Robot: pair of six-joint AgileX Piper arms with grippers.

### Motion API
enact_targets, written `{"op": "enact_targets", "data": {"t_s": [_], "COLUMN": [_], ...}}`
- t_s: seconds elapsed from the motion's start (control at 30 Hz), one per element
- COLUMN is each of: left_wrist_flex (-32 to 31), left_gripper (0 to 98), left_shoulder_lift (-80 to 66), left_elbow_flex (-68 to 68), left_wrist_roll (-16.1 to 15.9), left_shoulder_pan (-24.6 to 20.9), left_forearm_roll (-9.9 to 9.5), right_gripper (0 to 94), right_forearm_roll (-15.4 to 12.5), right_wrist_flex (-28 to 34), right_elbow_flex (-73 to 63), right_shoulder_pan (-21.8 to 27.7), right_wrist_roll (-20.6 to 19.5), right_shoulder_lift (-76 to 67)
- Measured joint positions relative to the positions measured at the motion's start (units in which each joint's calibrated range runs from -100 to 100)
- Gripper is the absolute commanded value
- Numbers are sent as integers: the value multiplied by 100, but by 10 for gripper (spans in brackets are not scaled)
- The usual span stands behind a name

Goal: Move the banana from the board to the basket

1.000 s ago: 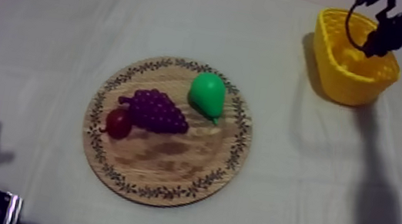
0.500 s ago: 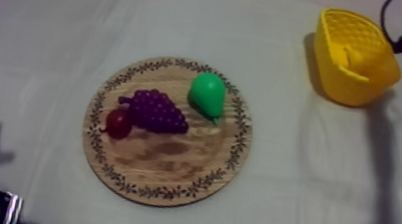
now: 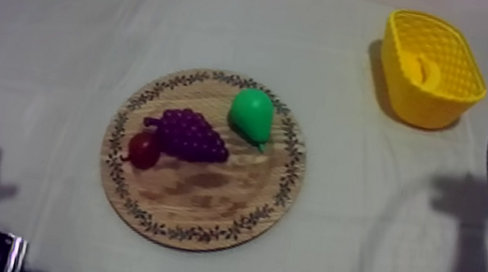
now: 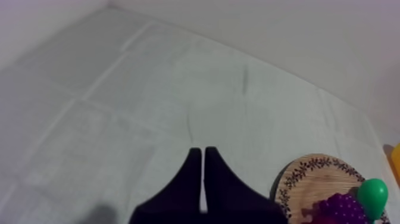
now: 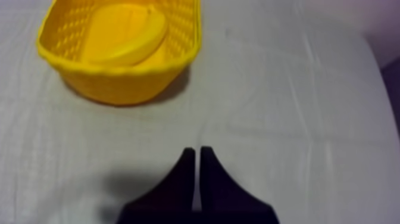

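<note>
The grey-white cloth (image 3: 54, 49) is lying smooth over the whole table. In the middle, the wooden board (image 3: 199, 201) is sitting flat. At the far right the yellow basket (image 3: 414, 105) is standing upright on the cloth.

The right gripper (image 5: 197, 179) is hanging over bare cloth on the near side of the basket, well apart from it, its fingers pressing together on nothing. The left gripper (image 4: 203, 179) is waiting at the near left, off to the left of the board, its fingers likewise lying together and empty.

The banana (image 5: 128, 44) is lying inside the basket, so I am judging the job as good as done. The grapes (image 3: 187, 133), the pear (image 3: 251, 115) and the small red fruit (image 3: 144, 150) are remaining on the board. Only the right arm's settling seems to be outstanding.
</note>
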Motion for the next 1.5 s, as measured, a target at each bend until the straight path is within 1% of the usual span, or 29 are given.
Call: {"op": "enact_targets", "data": {"t_s": [0.1,0.2,0.33,0.43,0.57,0.67,0.73,0.83,1.1,1.5], "left_wrist_flex": [0,0,0,0,0,0,0,0,0,0], "left_gripper": [1,1,1,1,1,1,1,1,1,1], "left_shoulder_lift": [0,0,0,0,0,0,0,0,0,0], "left_elbow_flex": [0,0,0,0,0,0,0,0,0,0], "left_wrist_roll": [0,0,0,0,0,0,0,0,0,0], "left_shoulder_pan": [0,0,0,0,0,0,0,0,0,0], "left_forearm_roll": [0,0,0,0,0,0,0,0,0,0], "right_gripper": [7,7,7,7,7,7,7,7,7,7], "right_forearm_roll": [102,301,577,750,791,812,812,825,834,834], "right_wrist_flex": [254,599,1047,1406,1657,1713,1702,1684,1654,1647], "right_elbow_flex": [742,1395,1992,2181,2190,2204,2222,2229,2237,2237], "right_shoulder_pan": [39,6,-99,-146,-158,-163,-147,-101,-75,-74], "right_wrist_roll": [-252,-520,-887,-1131,-1375,-1459,-1460,-1345,-852,-807], "right_shoulder_lift": [-820,-1702,-2732,-3391,-4129,-4639,-4902,-5092,-5142,-5142]}}
